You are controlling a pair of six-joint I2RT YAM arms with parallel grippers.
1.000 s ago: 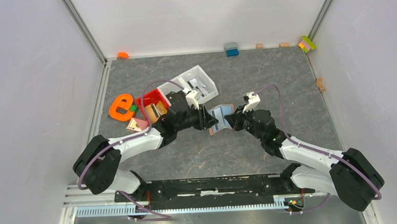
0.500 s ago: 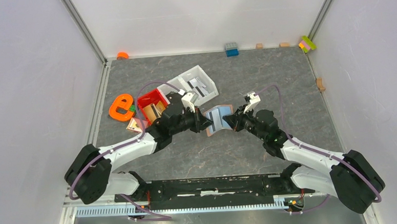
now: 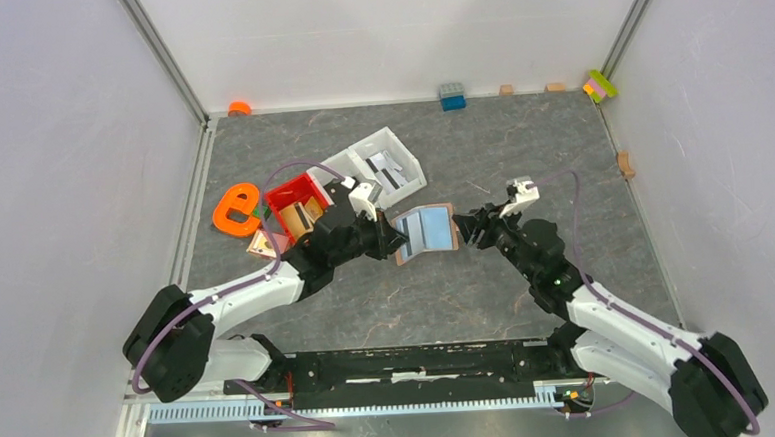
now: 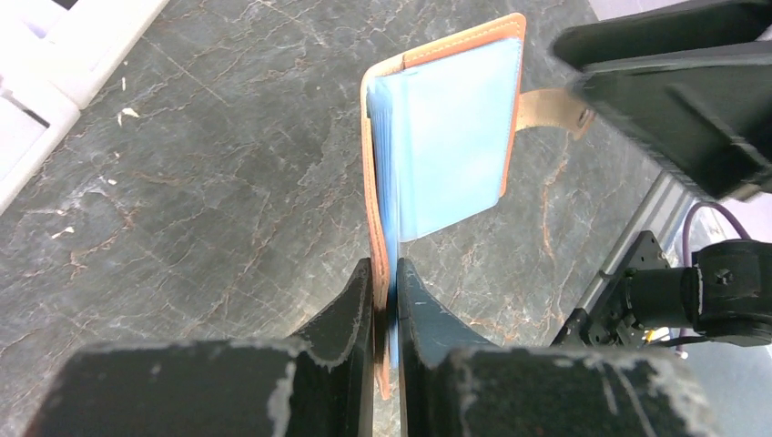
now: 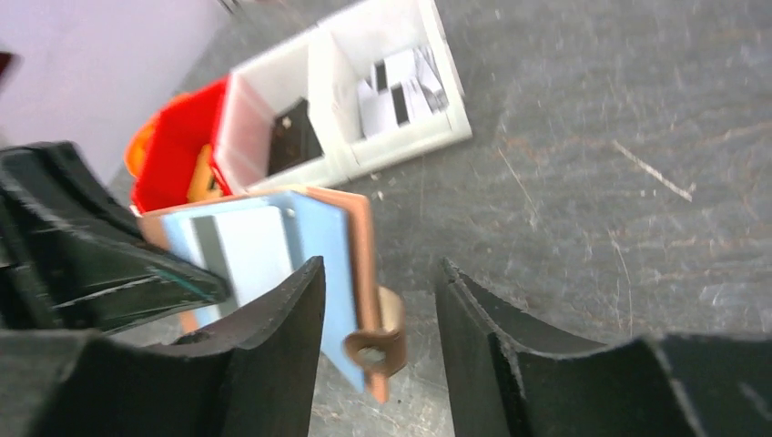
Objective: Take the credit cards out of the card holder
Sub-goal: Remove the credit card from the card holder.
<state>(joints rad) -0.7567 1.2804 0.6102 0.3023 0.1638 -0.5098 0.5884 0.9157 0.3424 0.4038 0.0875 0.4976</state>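
enclosure: three plain white walls, back wall (image 3: 394, 28), left wall (image 3: 52, 196), right wall (image 3: 741, 160). matte, unmarked. aluminium corner posts at both back corners, left post (image 3: 163, 55), right post (image 3: 638, 10), both leaning outward in the overhead view. floor is a dark grey marbled mat (image 3: 520, 141) with pale veining and a few light scuffs and crumbs in the wrist views. pale strip (image 3: 194, 204) runs along the mat's left edge. near edge: black mounting bar (image 3: 421, 362), slotted aluminium rail (image 3: 353, 406) just below it. light even and diffuse, shadows soft, slight purple cast on the walls.
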